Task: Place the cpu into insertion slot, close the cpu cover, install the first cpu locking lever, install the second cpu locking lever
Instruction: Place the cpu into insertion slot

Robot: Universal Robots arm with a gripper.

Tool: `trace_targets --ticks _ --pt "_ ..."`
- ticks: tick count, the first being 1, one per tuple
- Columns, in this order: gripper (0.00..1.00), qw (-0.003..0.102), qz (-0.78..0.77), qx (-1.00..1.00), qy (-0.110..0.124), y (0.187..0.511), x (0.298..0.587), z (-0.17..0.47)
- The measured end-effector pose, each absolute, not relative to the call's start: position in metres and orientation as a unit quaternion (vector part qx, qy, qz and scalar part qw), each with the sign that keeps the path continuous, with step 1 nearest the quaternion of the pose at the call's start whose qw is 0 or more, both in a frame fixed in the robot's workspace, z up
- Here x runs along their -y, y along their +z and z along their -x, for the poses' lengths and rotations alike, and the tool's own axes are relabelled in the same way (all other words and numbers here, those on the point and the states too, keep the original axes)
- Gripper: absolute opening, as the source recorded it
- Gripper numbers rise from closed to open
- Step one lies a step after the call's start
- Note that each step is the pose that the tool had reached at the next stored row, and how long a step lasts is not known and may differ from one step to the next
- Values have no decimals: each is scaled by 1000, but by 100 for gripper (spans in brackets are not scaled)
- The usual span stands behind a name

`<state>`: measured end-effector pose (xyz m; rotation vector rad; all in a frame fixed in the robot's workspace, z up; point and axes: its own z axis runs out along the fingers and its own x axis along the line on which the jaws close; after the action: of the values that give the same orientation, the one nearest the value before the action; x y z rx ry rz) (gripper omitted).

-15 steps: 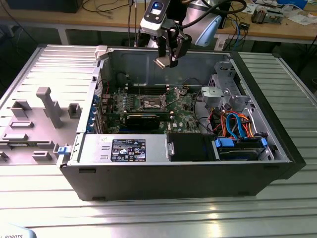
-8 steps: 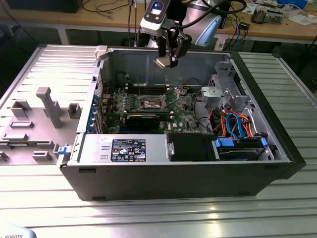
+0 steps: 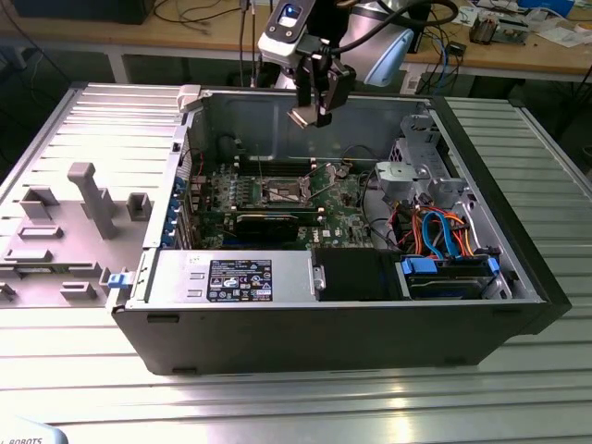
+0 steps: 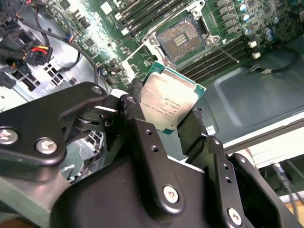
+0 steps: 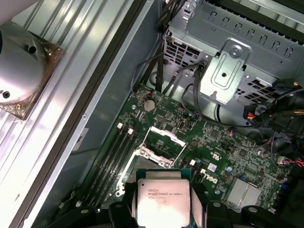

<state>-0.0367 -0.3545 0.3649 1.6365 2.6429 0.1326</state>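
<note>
My gripper (image 3: 310, 116) hangs above the open computer case, shut on the cpu (image 3: 301, 117). The cpu is a flat square chip with a silvery top. Both wrist views show it clamped by its edges between the two black fingers (image 4: 135, 107), with the cpu (image 4: 168, 100) (image 5: 163, 198) tilted. Below it on the green board lies the insertion slot (image 4: 183, 40) (image 5: 159, 145) (image 3: 282, 192), its dark centre uncovered inside a silver rim. The cpu cover (image 4: 141, 53) looks swung open at one side of the slot. A thin locking lever (image 4: 227, 52) sticks out beside the slot.
Long black memory slots (image 4: 142, 14) flank the socket. A metal drive cage (image 5: 228, 71) and bundled cables (image 3: 444, 231) fill the exterior view's right of the case. A long black card (image 3: 268, 222) lies in front of the socket. A grey fixture plate (image 3: 65, 231) sits outside at the exterior view's left.
</note>
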Motion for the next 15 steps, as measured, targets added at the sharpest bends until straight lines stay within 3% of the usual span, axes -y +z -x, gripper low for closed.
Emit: trace_targets --ticks 15 --pt "54 15 -583 -811 39 352 354 37"
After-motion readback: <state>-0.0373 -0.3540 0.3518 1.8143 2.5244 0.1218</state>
